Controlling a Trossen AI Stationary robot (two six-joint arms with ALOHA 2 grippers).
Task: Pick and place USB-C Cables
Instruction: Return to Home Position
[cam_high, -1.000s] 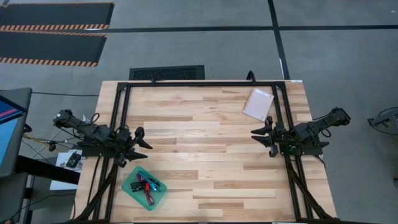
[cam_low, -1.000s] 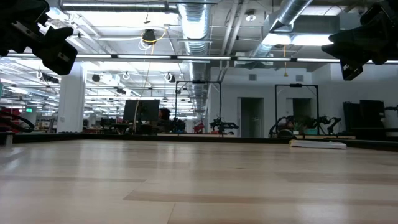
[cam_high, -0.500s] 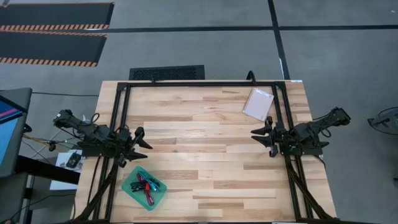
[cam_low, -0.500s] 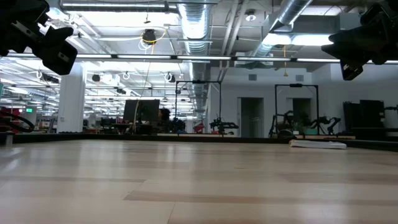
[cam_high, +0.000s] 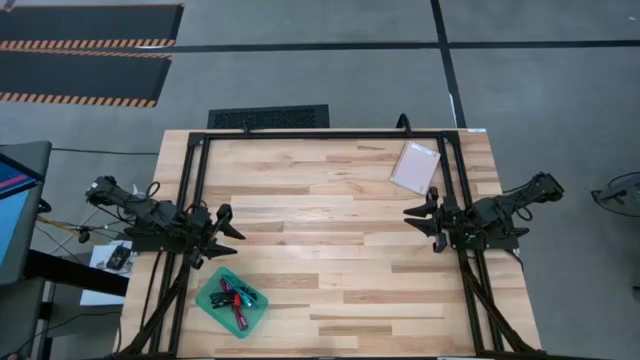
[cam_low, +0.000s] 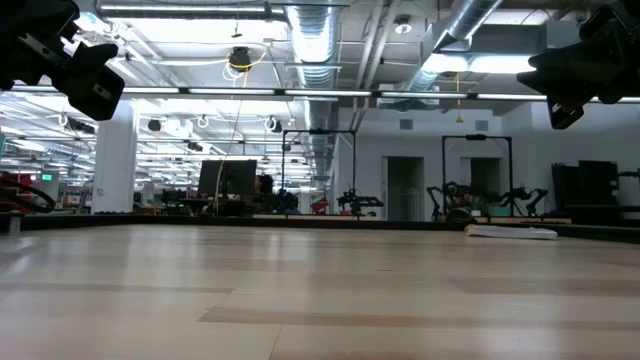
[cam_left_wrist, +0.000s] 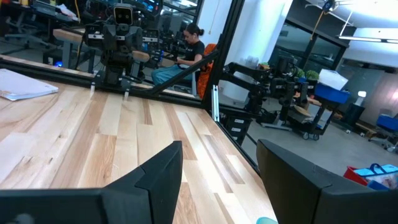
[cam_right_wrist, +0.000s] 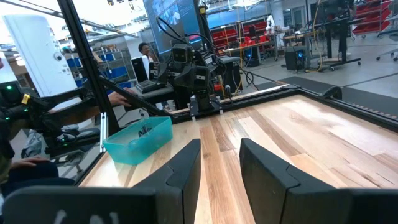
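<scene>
The wooden bench (cam_high: 330, 200) has a black frame (cam_high: 320, 134) along its far edge and down both sides, and grey floor lies all around it. Behind it we see a big hall with more robots and a person (cam_left_wrist: 186, 46) sitting at a desk.

Between the two hands there is a wide stretch of bare wood with nothing on it. From the low view, both hands hang high above the bench.

The left hand (cam_high: 230, 232) is over the left frame rail. Its two fingers are spread wide apart and hold nothing. The right hand (cam_high: 418, 228) is over the right frame rail and points at the left hand. Its fingers are apart too, with a smaller gap, and they hold nothing.

There is one green bin (cam_high: 207, 290). It sits just beside the left hand, on the side toward the near edge of the bench and well apart from the right hand. The USB-C cables (cam_high: 238, 298) lie inside it in a small heap. We see pink, red, teal and black bits, but they are too small and tangled for us to count.

One flat packet (cam_high: 415, 167), white and pink, lies near the right hand, toward the far edge.
</scene>
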